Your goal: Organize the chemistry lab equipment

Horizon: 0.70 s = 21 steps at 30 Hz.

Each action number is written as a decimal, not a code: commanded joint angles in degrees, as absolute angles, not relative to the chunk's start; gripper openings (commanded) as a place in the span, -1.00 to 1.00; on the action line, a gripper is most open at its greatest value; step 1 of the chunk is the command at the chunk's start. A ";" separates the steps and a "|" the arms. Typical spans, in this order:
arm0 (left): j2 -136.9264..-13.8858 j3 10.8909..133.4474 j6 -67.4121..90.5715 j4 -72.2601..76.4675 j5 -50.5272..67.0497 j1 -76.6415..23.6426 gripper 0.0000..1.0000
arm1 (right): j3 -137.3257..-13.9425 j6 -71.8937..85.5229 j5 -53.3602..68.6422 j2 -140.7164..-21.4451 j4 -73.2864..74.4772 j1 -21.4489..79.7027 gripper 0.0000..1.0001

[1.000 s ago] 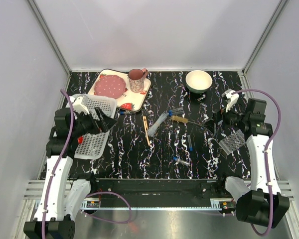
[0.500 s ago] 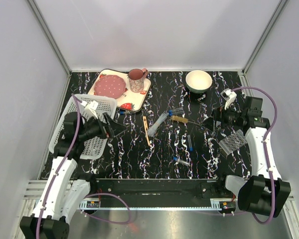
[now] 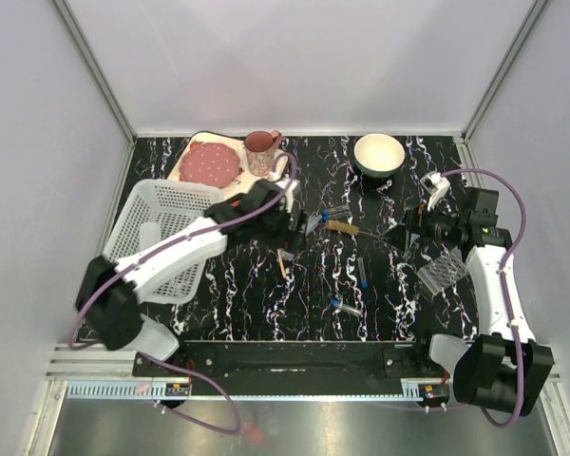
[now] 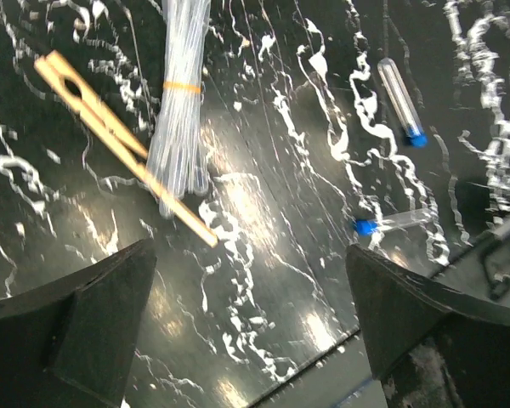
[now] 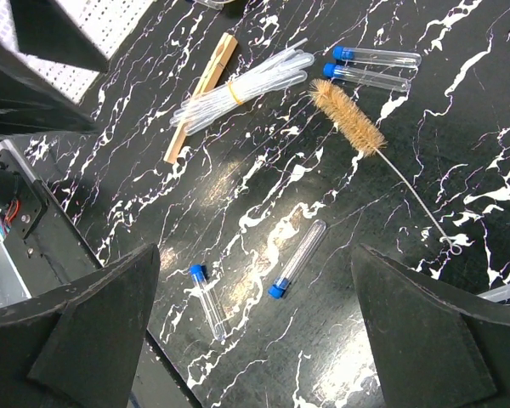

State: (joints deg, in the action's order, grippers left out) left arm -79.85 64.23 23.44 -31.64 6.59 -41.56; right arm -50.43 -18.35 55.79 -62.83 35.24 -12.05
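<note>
My left gripper (image 3: 290,233) hangs open and empty over the table's middle, just above a wooden clip (image 4: 119,140) and a banded bundle of clear thin tubes (image 4: 178,102). Blue-capped test tubes lie loose: one (image 3: 361,271) at centre, one (image 3: 345,306) nearer the front, and a pair (image 3: 337,211) behind a bristle brush (image 3: 347,228). Over at the right, my right gripper (image 3: 404,233) is also open and empty, facing those tubes (image 5: 299,257) from above. A clear perforated rack (image 3: 444,271) lies beside the right arm.
A white mesh basket (image 3: 161,237) stands at the left. The strawberry-print tray (image 3: 266,185) with a pink plate and cup sits at the back left, and a white bowl (image 3: 378,154) at the back right. The table's front edge runs close below the front tube.
My left arm has swung from over the basket at the left out to the table's middle, above the tube bundle. The right arm has barely shifted.
</note>
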 commanded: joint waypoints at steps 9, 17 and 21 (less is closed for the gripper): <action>-109.75 91.04 10.90 -41.91 -6.24 -46.14 0.56 | -45.79 -19.34 56.16 -56.69 30.41 -12.13 0.99; -120.58 102.30 8.79 -47.46 -10.98 -46.14 0.40 | -43.77 -19.34 56.60 -56.08 28.04 -12.74 0.99; -124.97 105.90 7.65 -49.30 -11.95 -46.14 0.32 | -43.24 -19.42 56.78 -56.25 27.07 -12.83 1.00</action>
State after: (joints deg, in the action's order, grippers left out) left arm -121.95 101.19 9.93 -46.52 -8.27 -45.93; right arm -43.53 -18.44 55.64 -57.25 30.26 -12.47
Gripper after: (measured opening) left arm 0.679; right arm 0.994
